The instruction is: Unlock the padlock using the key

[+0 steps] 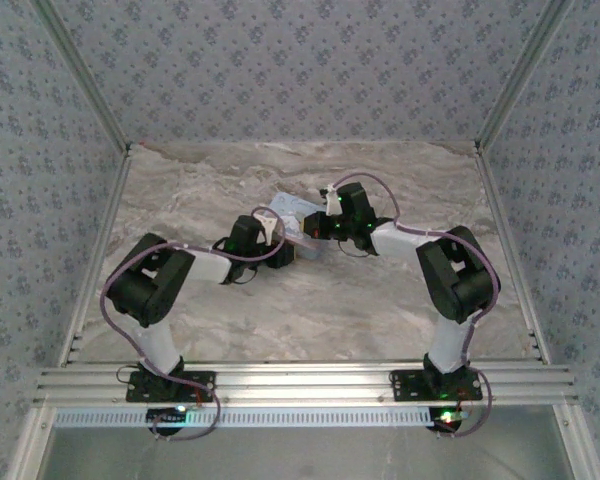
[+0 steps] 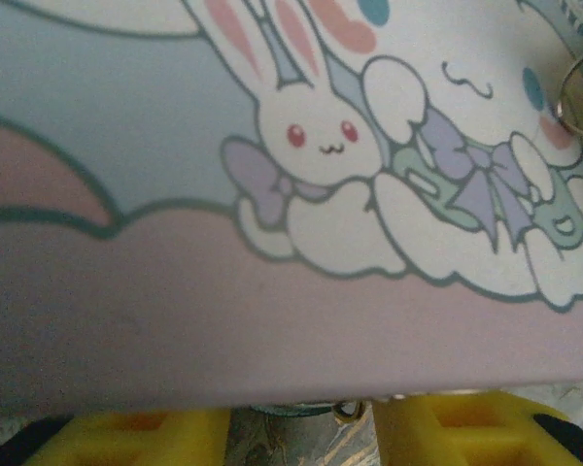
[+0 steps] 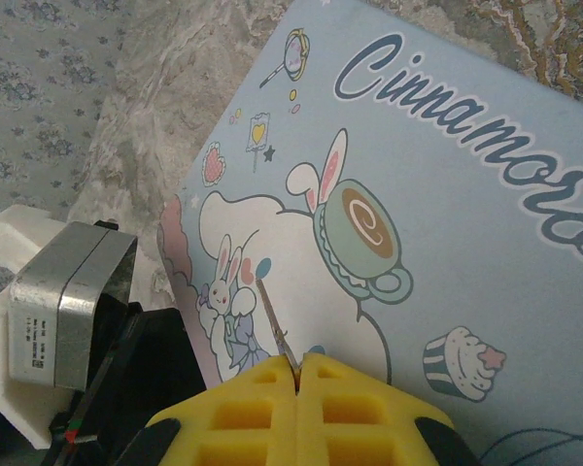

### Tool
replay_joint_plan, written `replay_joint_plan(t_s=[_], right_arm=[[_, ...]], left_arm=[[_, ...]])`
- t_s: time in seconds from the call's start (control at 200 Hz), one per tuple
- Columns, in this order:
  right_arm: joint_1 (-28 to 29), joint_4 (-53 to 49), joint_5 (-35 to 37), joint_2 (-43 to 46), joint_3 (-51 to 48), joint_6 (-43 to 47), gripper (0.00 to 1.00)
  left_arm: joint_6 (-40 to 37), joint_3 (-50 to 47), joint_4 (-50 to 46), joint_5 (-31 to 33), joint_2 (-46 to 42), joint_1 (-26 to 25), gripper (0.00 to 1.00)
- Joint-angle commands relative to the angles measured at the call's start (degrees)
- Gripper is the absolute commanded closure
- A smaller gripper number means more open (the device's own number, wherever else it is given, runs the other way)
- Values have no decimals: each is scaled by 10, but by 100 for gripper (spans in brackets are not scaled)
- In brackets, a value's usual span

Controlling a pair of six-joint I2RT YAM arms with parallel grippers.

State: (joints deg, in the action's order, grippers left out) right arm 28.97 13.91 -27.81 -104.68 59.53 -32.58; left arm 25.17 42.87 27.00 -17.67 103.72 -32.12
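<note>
1. Right fingers [image 3: 243, 417], yellow, are pressed together and clamped on the key [image 3: 275, 325], a thin metal sliver sticking out from between their tips.
2. The right gripper [image 3: 296, 367] hangs over the tin [image 3: 447, 243], with the key's tip pointing down at the small rabbit printed at the left end of the lid.
3. Left fingers [image 2: 126, 437] are well apart, low at the tin's edge, with the pink band of the lid just above them in the left wrist view.
4. Between those fingers, just under the tin's edge, sits a dark teal shape with a small metal loop. It looks like the padlock [image 2: 296, 411], but it is too blurred and too hidden to be sure.
5. A thin metal ring [image 2: 578, 97] shows at the right edge of the left wrist view, over the lid. I cannot tell what it belongs to.
6. From above, the left gripper [image 1: 285, 250] and the right gripper meet mid-table, the left on the tin's near left side and the right on its right side, both close against it.
7. The tin lies flat on the marbled table [image 1: 230, 320], a little beyond the middle.
8. The left arm's camera [image 3: 63, 311], a grey and white box, sits just left of the tin in the right wrist view.
</note>
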Motion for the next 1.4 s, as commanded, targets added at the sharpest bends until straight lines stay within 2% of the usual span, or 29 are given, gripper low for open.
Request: replay_joint_plan(t_s=[0.0,0.285,0.555,0.685,0.909,1.144,1.394], right_arm=[[15,-58,2,-23,-1,2,100],[17,-59,1,-22,1,1,100],[18,-36,0,-10,-3,0,100],[17,-16,3,15,-10,11,100],[9,9,13,103,-57,48,100],[10,-11,50,232,-170,108,100],[60,15,108,302,-266,120,100]], left_arm=[[2,21,7,-5,19,-21,60],[-1,30,-5,10,22,-26,65],[3,31,-10,7,13,-26,78],[11,31,-21,0,-3,-26,81],[44,43,-80,-29,-53,-26,81],[110,70,-155,-77,-98,-26,81],[177,95,-187,-118,-116,-25,81]])
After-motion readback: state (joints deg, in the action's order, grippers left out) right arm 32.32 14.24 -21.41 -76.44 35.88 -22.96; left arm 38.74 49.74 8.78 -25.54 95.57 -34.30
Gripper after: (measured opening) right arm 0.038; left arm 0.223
